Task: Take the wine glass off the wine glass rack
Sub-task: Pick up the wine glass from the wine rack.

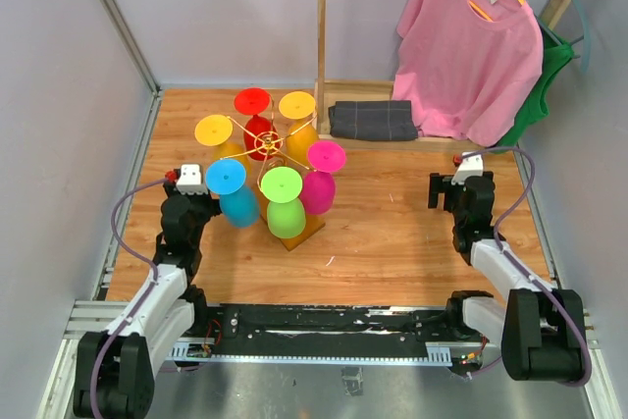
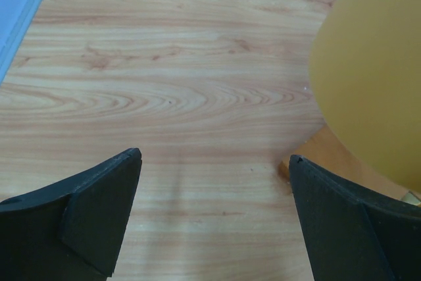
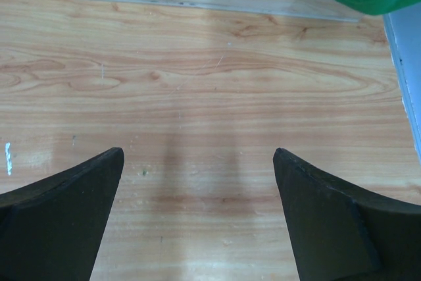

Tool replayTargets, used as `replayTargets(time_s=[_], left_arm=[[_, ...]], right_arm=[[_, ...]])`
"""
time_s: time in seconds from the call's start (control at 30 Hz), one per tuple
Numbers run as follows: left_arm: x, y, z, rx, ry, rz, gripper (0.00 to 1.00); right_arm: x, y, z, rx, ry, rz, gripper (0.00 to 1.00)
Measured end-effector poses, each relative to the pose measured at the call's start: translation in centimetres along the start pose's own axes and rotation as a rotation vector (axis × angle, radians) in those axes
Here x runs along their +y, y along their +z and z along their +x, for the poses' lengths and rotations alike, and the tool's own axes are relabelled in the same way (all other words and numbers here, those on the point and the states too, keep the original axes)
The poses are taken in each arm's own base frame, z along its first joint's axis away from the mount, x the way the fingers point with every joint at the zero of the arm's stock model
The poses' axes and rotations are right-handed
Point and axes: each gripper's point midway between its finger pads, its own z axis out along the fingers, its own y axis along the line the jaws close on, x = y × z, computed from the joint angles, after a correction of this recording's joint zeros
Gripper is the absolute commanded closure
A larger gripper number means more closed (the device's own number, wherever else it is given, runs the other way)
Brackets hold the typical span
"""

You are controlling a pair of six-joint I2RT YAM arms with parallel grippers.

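Wine glass rack (image 1: 271,144) stands on the wooden counter (image 1: 392,233), holding 6 colourful upturned glasses. Left hand (image 1: 191,181) and right hand (image 1: 453,183) both spread, holding nothing.

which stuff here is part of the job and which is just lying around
Job: wine glass rack with six coloured wine glasses hanging on it; left gripper and right gripper, both open and empty.

Lying about: folded dark cloth, pink shirt, green garment.
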Motion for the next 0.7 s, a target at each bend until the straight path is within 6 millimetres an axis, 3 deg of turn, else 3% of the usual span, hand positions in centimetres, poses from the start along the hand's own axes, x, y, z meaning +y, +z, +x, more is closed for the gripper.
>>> replayTargets(time_s=[0.27, 0.7], left_arm=[[0.5, -1.3, 1.8, 0.122, -0.032, -0.036, 0.02], [1.9, -2.4, -1.5, 0.157, -0.089, -0.14, 0.03]], right_arm=[[0.5, -1.2, 1.0, 0.054, -0.006, -0.034, 0.02], [0.1, -2.9, -0.2, 0.02, -0.031, -0.036, 0.02]])
